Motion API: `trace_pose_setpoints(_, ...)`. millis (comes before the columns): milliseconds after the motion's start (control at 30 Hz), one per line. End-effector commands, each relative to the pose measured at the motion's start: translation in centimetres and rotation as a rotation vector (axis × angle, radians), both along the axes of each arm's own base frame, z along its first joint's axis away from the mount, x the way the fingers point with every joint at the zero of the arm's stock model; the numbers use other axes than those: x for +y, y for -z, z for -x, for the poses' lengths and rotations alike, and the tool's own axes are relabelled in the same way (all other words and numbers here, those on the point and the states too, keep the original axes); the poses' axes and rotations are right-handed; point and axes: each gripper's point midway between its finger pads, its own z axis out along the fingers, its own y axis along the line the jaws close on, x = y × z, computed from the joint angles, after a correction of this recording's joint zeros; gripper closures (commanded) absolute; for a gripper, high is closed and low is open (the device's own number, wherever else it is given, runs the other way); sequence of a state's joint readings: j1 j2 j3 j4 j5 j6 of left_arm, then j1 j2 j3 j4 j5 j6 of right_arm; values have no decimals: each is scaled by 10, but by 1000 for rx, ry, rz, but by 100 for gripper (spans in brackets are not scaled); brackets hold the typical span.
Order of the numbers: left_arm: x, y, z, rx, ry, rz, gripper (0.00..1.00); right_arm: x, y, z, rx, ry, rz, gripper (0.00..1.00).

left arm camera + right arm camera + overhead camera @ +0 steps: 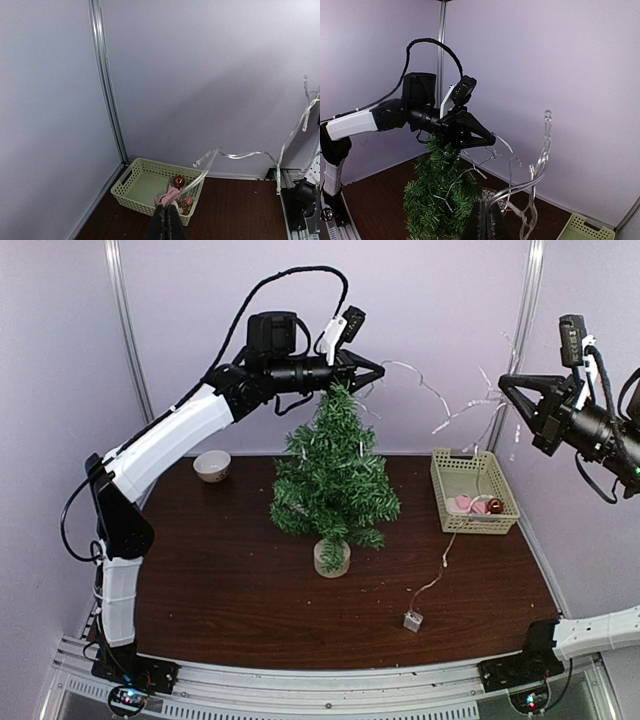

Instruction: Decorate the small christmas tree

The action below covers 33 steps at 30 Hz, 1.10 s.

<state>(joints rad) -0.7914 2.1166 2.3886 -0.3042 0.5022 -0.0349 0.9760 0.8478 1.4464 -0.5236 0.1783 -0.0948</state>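
While the small christmas tree [335, 480] stands upright on its pale round base near the middle of the dark wooden table [220, 570], a clear light string [245, 155] is strung through the air above and to the right of it. A few loops of that string lie among the upper branches, seen from the right wrist as thin pale wire against the green needles.

Just above the pointed top and a little to its right hangs the left gripper [378, 370], its fingers [167, 222] pressed together on the string. From there the strand runs out to the right, kinked and springy, to the right gripper [503, 383]. That one is raised well to the right of the tree, above the basket, its jaws also pinched shut on the string — the wrist view shows the wire rising from between the fingertips.

To the right of the tree, against the back corner, sits a pale green plastic basket [475, 490] holding a shiny red bauble [179, 181] and some pink ornaments [170, 195]. A thin lead drops past the basket's near edge down to a small grey battery box [412, 620] lying on the table in front, right of the tree's base.

On the far left of the table, near the back wall, rests a small white bowl [211, 465] — well apart from the tree.
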Motion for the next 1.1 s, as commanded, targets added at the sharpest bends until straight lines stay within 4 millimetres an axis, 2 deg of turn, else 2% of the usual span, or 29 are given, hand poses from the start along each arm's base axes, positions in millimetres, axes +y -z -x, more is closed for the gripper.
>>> trace_pose_setpoints(0, -3, -10, 5, -44, 11, 14, 100, 14, 26, -2, 72, -40, 45, 100)
trace_pose_setpoints(133, -2, -1, 2, -55, -11, -25, 100, 16, 27, -1, 82, -53, 31, 100)
trace_pose_setpoints(233, -1, 7, -1, -55, -28, -54, 87, 15, 22, 6, 77, -85, 7, 100)
trace_pose_setpoints(300, -1, 11, -2, -55, -31, -66, 75, 12, 16, 11, 71, -99, -14, 100)
trace_pose_setpoints(400, 2, 13, -5, -57, -49, -77, 68, 2, 8, 18, 58, -102, -47, 100)
trace_pose_setpoints(533, 14, -3, -6, -78, -79, -56, 61, -6, -2, 30, 40, -137, -76, 100)
trace_pose_setpoints(700, 39, -28, -6, -109, -142, -15, 47, 0, -17, 39, 17, -201, -84, 100)
trace_pose_setpoints(867, 67, -50, 0, -142, -216, 15, 31, 5, -33, 40, -16, -220, -82, 100)
trace_pose_setpoints(967, 78, -51, -4, -131, -257, 6, 20, 6, -38, 33, -30, -187, -64, 100)
trace_pose_setpoints(1067, 89, -49, -13, -98, -307, 1, 15, 14, -39, 31, -30, -205, -49, 100)
